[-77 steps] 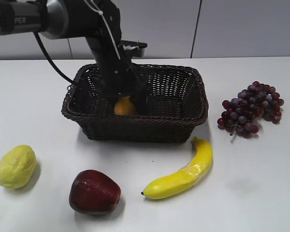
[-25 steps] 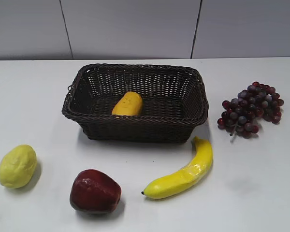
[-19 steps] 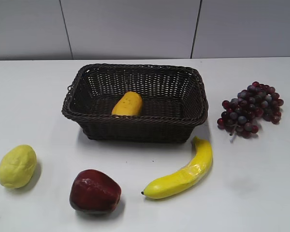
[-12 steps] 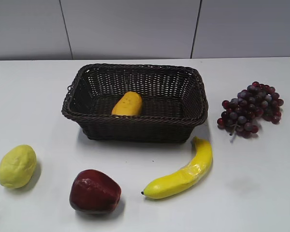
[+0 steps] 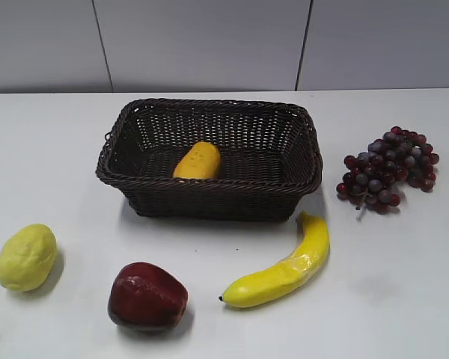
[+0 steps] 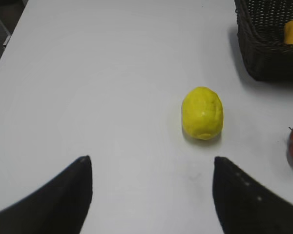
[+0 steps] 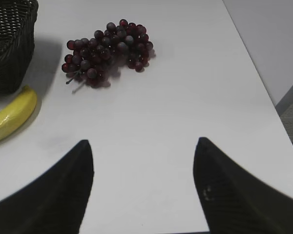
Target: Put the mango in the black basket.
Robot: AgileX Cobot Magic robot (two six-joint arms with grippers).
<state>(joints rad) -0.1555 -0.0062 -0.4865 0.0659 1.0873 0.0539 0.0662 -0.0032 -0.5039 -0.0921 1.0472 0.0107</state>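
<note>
Left gripper [image 6: 151, 195]: apart, holding nothing, low in frame.
Right gripper [image 7: 144, 187]: apart, holding nothing.
Mango [image 5: 197, 161]: lying inside the black basket [image 5: 284, 193], middle of frame.
Grapes [image 5: 389, 168]: right of basket.

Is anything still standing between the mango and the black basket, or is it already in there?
Nothing stands between them: the mango already lies on the floor of the black basket, with no gripper near it. Both grippers are pulled back over the table, jaws open and empty.
</note>
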